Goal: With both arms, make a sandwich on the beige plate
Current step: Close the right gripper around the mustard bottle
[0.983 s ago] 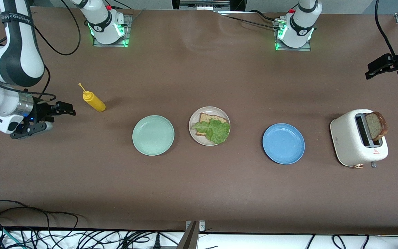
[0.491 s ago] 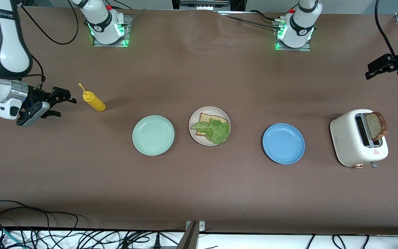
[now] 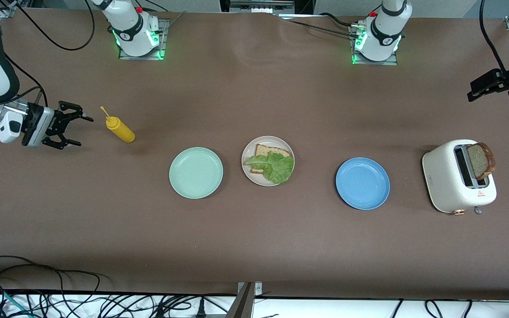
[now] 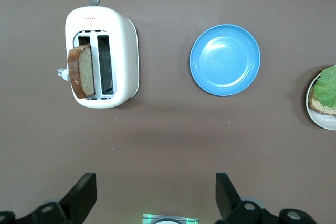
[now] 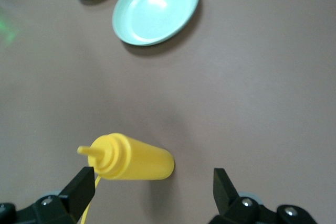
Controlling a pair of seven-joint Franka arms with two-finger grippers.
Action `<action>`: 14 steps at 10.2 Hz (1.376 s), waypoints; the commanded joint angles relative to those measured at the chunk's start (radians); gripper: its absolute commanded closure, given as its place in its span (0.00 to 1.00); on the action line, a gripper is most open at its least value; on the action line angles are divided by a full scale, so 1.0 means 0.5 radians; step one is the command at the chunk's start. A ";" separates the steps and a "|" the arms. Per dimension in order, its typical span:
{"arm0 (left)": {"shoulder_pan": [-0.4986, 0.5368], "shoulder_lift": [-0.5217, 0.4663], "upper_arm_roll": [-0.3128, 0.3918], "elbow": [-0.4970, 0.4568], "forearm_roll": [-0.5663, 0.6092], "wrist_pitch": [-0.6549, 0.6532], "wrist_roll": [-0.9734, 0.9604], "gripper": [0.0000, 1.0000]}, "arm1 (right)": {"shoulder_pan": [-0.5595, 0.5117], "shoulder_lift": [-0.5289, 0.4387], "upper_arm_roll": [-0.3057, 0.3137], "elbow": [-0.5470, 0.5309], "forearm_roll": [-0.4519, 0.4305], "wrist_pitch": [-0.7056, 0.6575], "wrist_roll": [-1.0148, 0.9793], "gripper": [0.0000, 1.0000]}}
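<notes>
- Brown wholegrain bread slice (image 3: pixel 480 160) with a dark crust stands upright in the outer slot of the glossy white rounded toaster (image 3: pixel 451 185) at the left arm's end of the table; its broad face runs along the slot, so its thin edge is what a pinch from above would meet.
- Left gripper (image 3: pixel 484 85), black and two-fingered, hangs over bare table beside the toaster, toward the robots' bases; the left wrist view shows its fingers spread wide with nothing between them. It is by my reckoning the arm nearer to that slice, which lies from it toward the front camera.
- Round shallow beige plate (image 3: pixel 249 173) with a raised rim sits mid-table between the matte mint green plate (image 3: pixel 195 172) and the smooth blue plate (image 3: pixel 362 183). On it lies a second grainy bread slice (image 3: pixel 267 151), flat, with a ruffled green lettuce leaf (image 3: pixel 274 166) draped over most of it.
- The sandwich lacks its top slice; the toaster slice looks the likely candidate.
- Right gripper (image 3: pixel 70 125) is at the right arm's end of the table, fingers apart and empty, pointing at the soft yellow squeeze bottle (image 3: pixel 120 128) standing upright just beside it, nozzle up.
</notes>
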State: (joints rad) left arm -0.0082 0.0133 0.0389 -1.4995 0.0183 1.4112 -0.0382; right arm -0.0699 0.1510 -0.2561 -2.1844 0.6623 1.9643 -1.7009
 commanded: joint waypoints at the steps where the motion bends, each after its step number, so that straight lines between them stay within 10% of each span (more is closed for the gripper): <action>1: -0.008 0.019 -0.007 0.051 0.022 -0.037 0.003 0.00 | -0.096 0.051 -0.006 -0.034 0.129 -0.097 -0.505 0.00; 14: -0.002 0.019 -0.007 0.051 0.022 -0.037 0.006 0.00 | -0.434 0.698 0.036 -0.018 0.776 -0.499 -1.829 0.00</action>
State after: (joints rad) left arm -0.0100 0.0140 0.0361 -1.4995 0.0183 1.4112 -0.0383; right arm -0.2707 0.4925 -0.2602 -2.2031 1.0149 1.7432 -2.5896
